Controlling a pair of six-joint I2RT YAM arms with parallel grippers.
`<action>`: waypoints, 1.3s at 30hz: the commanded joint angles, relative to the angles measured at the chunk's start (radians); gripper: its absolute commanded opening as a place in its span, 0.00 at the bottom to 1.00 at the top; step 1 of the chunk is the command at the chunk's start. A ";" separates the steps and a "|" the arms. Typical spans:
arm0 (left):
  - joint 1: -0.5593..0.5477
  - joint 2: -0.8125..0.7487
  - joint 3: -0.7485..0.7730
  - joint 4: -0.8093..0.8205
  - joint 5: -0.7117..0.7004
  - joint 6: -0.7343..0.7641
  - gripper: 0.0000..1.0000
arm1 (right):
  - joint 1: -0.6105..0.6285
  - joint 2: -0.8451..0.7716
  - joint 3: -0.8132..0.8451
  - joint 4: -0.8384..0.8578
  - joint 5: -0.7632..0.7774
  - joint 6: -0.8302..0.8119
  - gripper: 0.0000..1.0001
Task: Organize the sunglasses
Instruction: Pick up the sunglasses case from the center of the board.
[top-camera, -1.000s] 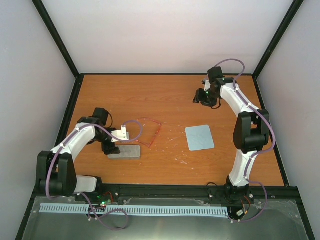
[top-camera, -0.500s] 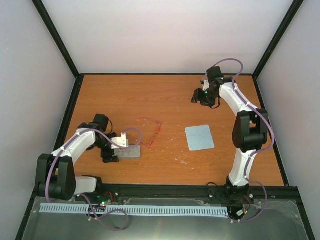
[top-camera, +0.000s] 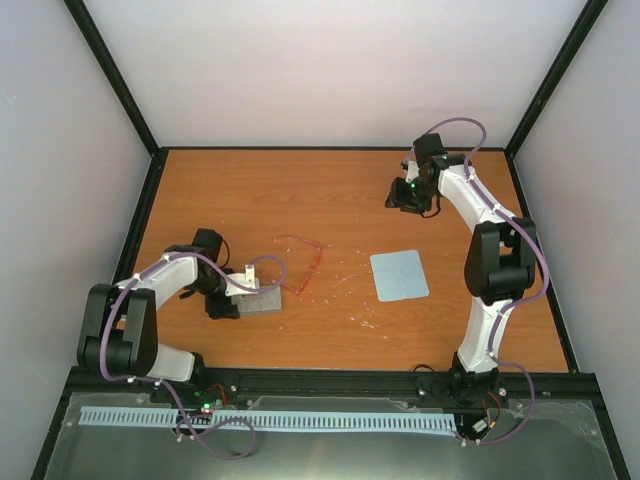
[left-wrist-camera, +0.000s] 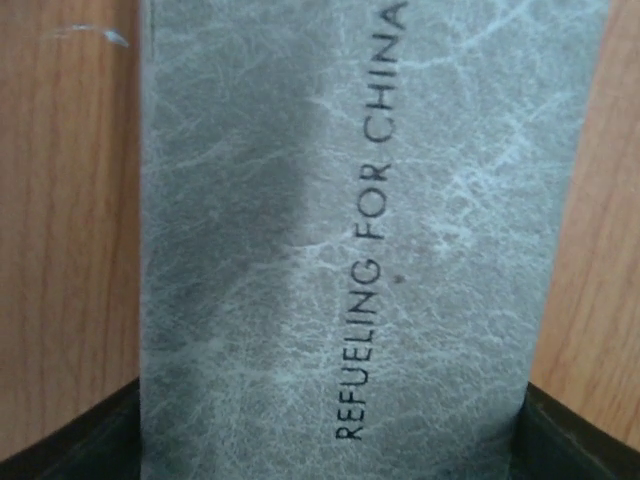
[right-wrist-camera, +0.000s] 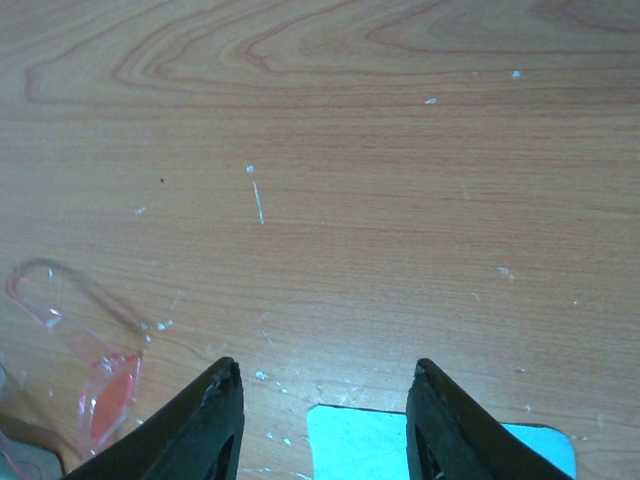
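Under the left gripper (top-camera: 228, 302), grip unclear, grey case (left-wrist-camera: 300, 200) reads "REFUELING FOR CHINA"; right gripper (right-wrist-camera: 324, 368) gapes.

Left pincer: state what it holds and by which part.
The left pincer straddles the grey case at one short end, across its width; whether it clamps cannot be told.
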 joint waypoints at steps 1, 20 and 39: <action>-0.006 -0.024 0.005 0.035 -0.012 0.007 0.65 | 0.005 0.001 0.009 -0.018 -0.007 -0.008 0.44; 0.000 -0.299 0.090 0.329 0.248 0.166 0.25 | 0.054 0.177 0.212 0.173 -0.864 0.068 0.57; 0.009 0.261 0.065 1.918 0.751 0.375 0.25 | 0.194 0.086 0.084 0.230 -1.109 0.170 0.72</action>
